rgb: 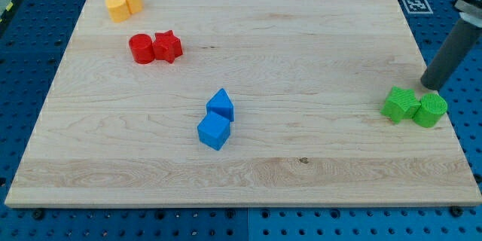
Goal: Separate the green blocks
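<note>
Two green blocks sit touching near the board's right edge: a green star-like block (401, 104) on the left and a green cylinder (430, 110) on the right. My tip (431, 86) is at the end of the dark rod that comes down from the view's top right. It stands just above the green cylinder in the view, close to it or touching its top edge, and a little to the right of the star-like block.
Two blue blocks, a triangular one (221, 105) and a cube (214, 131), touch near the board's middle. A red cylinder (141, 48) and a red star (167, 46) touch at upper left. Two yellow blocks (124, 3) sit at the top left corner. The wooden board (301, 173) lies on a blue pegboard.
</note>
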Motion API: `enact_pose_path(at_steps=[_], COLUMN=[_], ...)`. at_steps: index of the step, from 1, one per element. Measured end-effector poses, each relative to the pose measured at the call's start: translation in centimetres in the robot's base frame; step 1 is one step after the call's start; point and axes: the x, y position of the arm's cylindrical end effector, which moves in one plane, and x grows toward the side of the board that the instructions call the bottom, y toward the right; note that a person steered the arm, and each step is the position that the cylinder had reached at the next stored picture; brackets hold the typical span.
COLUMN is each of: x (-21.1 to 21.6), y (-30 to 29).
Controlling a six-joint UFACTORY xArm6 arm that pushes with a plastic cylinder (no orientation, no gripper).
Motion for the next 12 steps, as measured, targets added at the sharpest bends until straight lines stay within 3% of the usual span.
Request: enact_pose_path(at_steps=[2,4,5,8,12], x=[2.8,5.2,4.0,6.6,6.7], y=[4.4,4.5,1.8,-5.3,-8.8])
